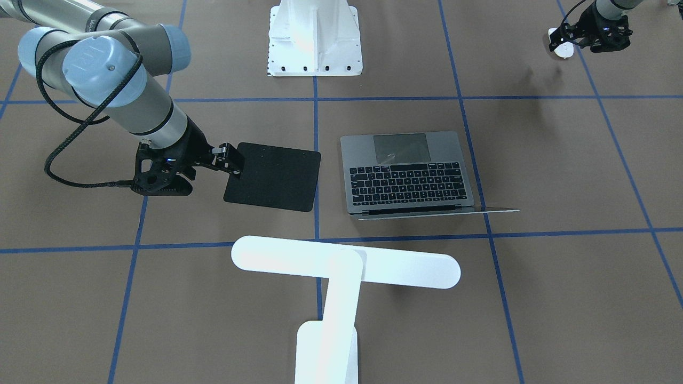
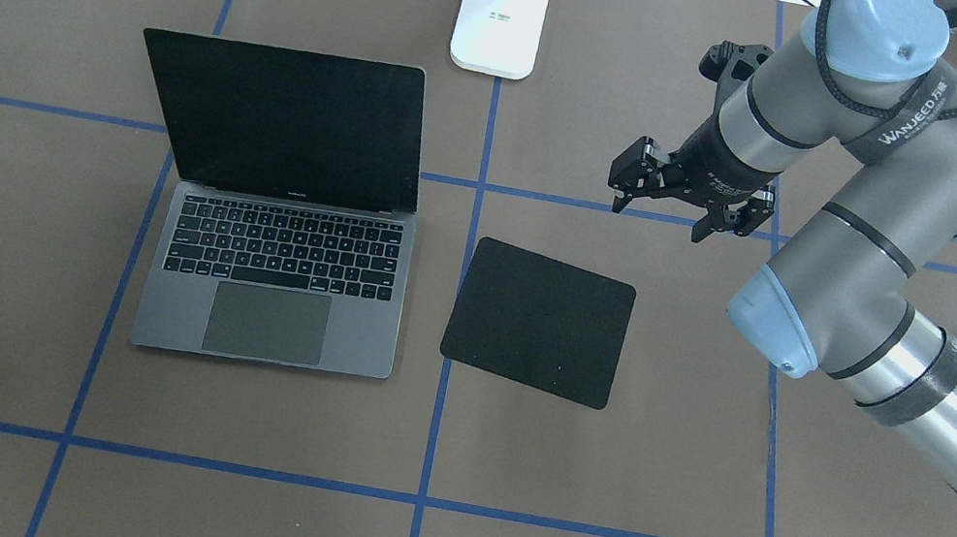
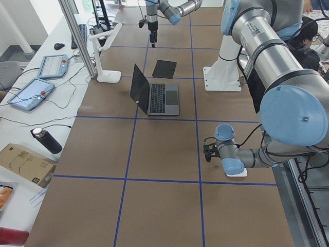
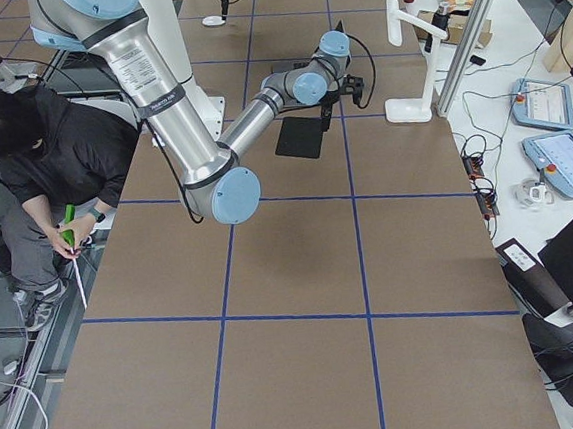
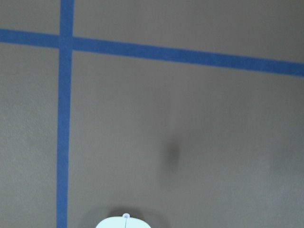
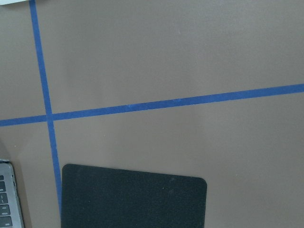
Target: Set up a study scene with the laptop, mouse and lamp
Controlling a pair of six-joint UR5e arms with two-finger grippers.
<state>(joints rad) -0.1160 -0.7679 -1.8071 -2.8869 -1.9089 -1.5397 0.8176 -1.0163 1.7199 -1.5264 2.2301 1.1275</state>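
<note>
The grey laptop (image 2: 267, 325) stands open with a dark screen, left of the table's middle. Behind it the white lamp (image 1: 347, 264) stands on its base (image 2: 499, 21). The white mouse (image 1: 564, 50) lies on the table far out on my left side, and its top shows at the bottom edge of the left wrist view (image 5: 123, 223). My left gripper (image 1: 561, 37) hovers over the mouse; its jaws are open. My right gripper (image 2: 656, 219) is open and holds nothing, above the table just past the far right corner of the black mouse pad (image 2: 538, 319).
The white bolted pedestal (image 1: 315, 37) stands at the robot's side of the table. A person (image 4: 51, 165) crouches beside the table on my right. A side bench holds control tablets (image 3: 31, 92), a bottle (image 3: 46, 140) and a cardboard box (image 3: 25, 162).
</note>
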